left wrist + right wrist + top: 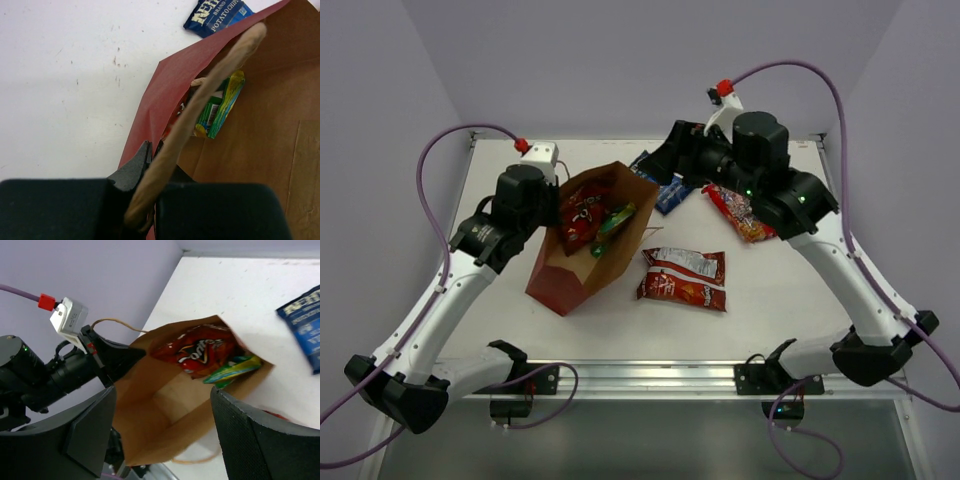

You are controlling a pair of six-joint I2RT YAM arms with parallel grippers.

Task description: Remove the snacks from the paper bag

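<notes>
Ahead of the wide right jaws, saw red packet (200,347) and green packet (232,367) left in bag (165,405); beside them, blue packet (305,330) out on table (240,285). Held bag in shut left jaws.

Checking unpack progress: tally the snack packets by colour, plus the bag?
Paper bag: 1
Blue packet: 1
Green-yellow packet: 1
Red: 3 (Doritos packet inside the bag, red-and-silver packet and red multicolour packet on the table)
Total: 6 things, 5 of them packets
</notes>
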